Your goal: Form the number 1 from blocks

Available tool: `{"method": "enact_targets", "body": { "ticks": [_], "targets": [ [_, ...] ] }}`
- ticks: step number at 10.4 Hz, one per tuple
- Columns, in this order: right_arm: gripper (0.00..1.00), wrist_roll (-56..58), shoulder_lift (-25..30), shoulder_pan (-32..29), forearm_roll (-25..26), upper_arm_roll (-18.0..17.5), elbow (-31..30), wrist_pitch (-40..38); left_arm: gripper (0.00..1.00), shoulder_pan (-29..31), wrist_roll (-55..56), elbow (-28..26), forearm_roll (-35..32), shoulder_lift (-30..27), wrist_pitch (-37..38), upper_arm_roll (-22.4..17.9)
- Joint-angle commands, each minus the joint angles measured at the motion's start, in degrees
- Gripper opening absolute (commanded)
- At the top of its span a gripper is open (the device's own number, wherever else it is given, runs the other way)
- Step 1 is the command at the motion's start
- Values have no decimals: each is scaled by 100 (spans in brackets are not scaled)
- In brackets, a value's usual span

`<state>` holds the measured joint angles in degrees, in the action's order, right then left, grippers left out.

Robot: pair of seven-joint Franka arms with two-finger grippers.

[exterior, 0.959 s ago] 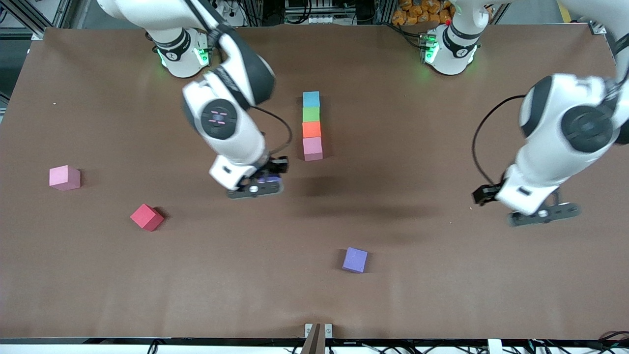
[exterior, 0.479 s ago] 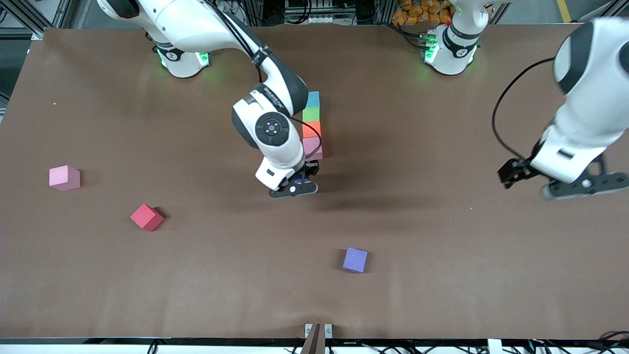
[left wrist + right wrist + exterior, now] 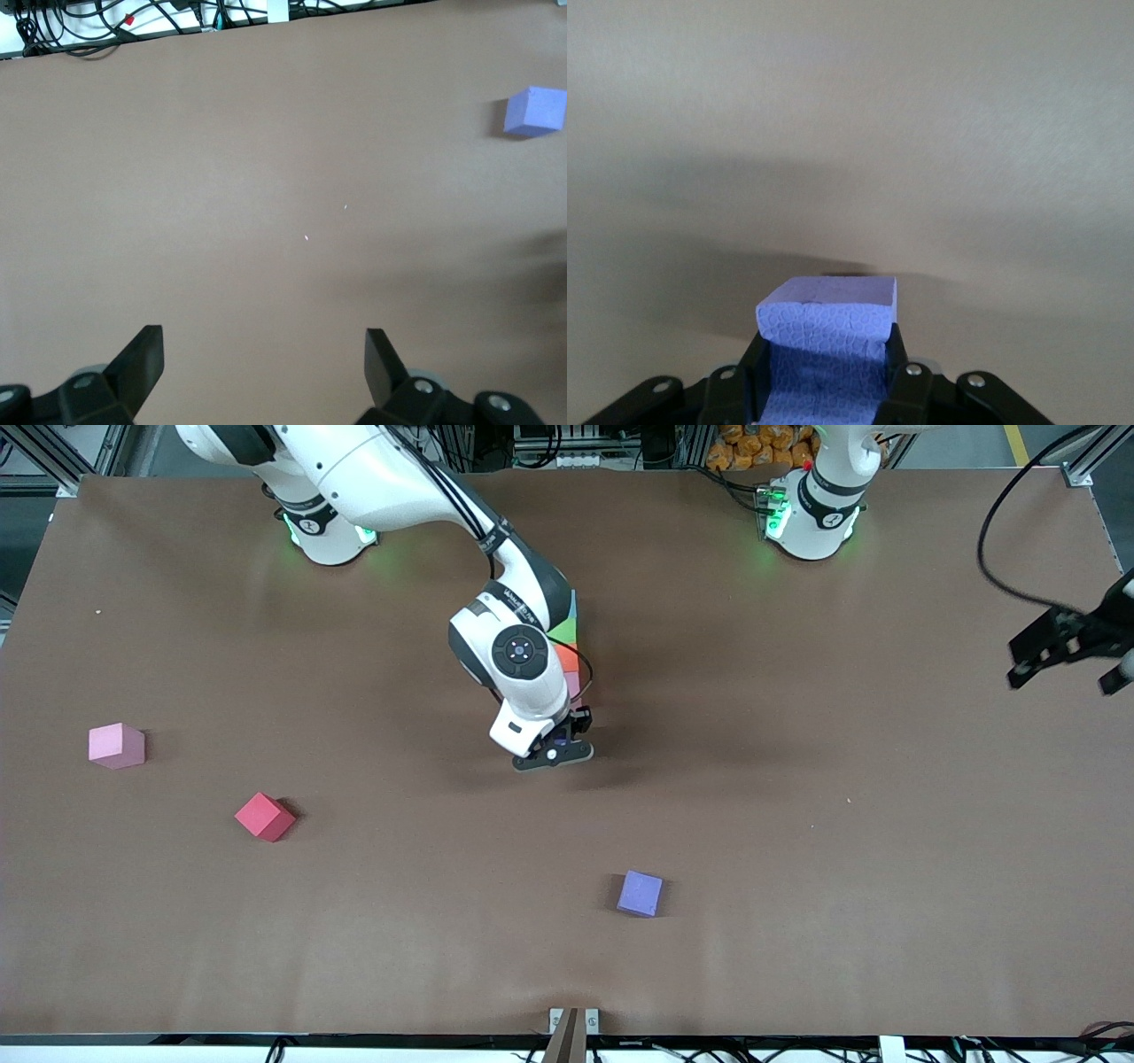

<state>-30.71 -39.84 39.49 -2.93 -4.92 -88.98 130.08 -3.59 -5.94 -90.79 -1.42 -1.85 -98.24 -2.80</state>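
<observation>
Just over the worktop (image 3: 797,868) at the line of blocks' (image 3: 571,657) near end, the right end effector (image 3: 556,746) grips a purple cube (image 3: 828,323). The left end effector (image 3: 264,372) hangs open at the worktop's left-arm edge.

left gripper (image 3: 264,372) fingers spread wide over bare table (image 3: 266,177); purple block (image 3: 535,112) well apart

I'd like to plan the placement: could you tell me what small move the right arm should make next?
Probably lower: the right pincer, shut on a purple block, hangs at the near end of the line; setting it against that end would extend it.
</observation>
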Motion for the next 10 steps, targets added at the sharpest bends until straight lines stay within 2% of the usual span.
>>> {"method": "enact_targets", "body": {
  "ticks": [1, 9, 10],
  "targets": [
    [0, -137, 73, 41, 126, -88, -337, 350, 100, -177, 834, -88, 385, -62, 24, 42],
    [0, -436, 73, 59, 117, -220, -523, 510, 100, -168, 946, 123, 458, -9, 24, 34],
    [8, -471, 64, 59, 117, -220, -515, 510, 100, -168, 954, 123, 449, -9, 24, 34]
  ]
}}
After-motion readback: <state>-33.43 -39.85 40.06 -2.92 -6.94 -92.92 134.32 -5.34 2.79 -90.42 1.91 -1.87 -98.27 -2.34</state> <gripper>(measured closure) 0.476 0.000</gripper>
